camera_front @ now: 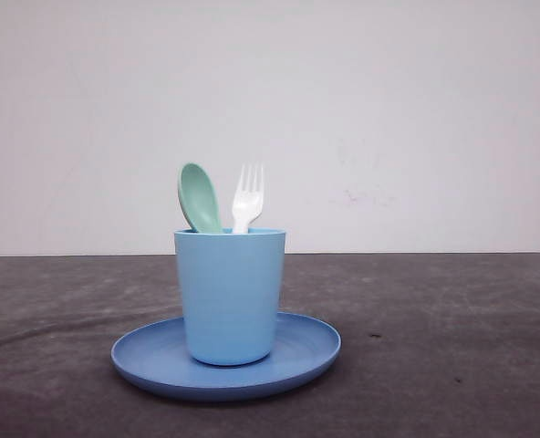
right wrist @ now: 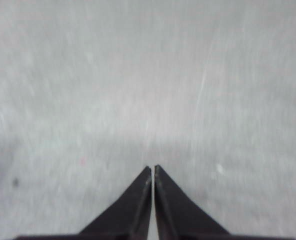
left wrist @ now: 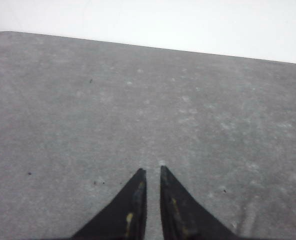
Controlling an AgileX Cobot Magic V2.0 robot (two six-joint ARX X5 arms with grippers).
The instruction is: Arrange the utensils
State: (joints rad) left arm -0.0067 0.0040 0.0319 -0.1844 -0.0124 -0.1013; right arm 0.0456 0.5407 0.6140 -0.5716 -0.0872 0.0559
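Observation:
A mint-green spoon (camera_front: 199, 197) and a white fork (camera_front: 247, 199) stand upright side by side in the light blue cup (camera_front: 230, 297), heads above its rim, handles hidden inside. The cup rests on the round blue plate (camera_front: 302, 354) in the middle of the grey table. In the left wrist view my left gripper (left wrist: 152, 171) hangs over bare grey table, its black fingers nearly together with a thin gap and nothing between them. My right gripper (right wrist: 153, 168) is shut with nothing in it, its fingertips almost touching over a pale surface.
The dark grey table (camera_front: 452, 347) runs to a white wall (camera_front: 389, 119) at the back. In the left wrist view the table's far edge (left wrist: 153, 47) meets that white background.

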